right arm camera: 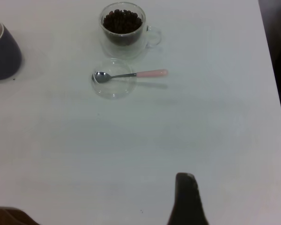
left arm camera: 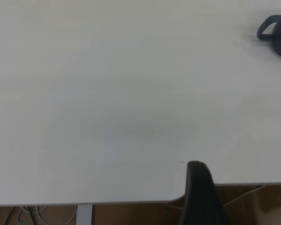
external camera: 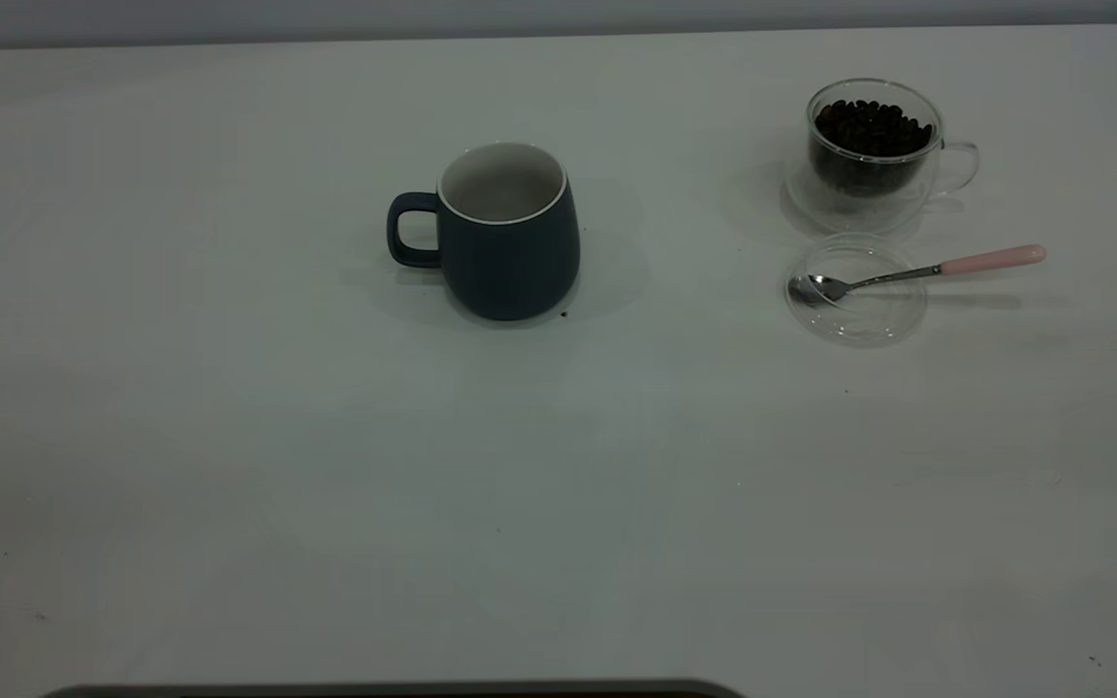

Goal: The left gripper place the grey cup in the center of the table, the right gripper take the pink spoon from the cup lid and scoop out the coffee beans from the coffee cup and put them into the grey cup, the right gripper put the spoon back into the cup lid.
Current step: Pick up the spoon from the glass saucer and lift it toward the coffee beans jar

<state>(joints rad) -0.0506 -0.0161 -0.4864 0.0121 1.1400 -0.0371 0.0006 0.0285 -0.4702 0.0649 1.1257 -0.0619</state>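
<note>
The grey cup (external camera: 510, 233) stands upright near the table's middle, handle to the left; its white inside shows no beans. It also shows in the left wrist view (left arm camera: 277, 33) and the right wrist view (right arm camera: 2, 51). The glass coffee cup (external camera: 871, 155) full of coffee beans stands at the back right. In front of it lies the clear cup lid (external camera: 854, 315), with the pink spoon (external camera: 990, 258) resting bowl-down in it, handle to the right. Neither gripper is in the exterior view. A dark part of my left gripper (left arm camera: 199, 192) hangs by the table's edge, and of my right gripper (right arm camera: 186, 199) well away from the spoon (right arm camera: 150, 73).
The white table (external camera: 326, 485) carries a small dark speck (external camera: 563, 313) beside the grey cup. The table's edge, with floor and cables below it, shows in the left wrist view (left arm camera: 131, 200). The table's side edge shows in the right wrist view (right arm camera: 271, 93).
</note>
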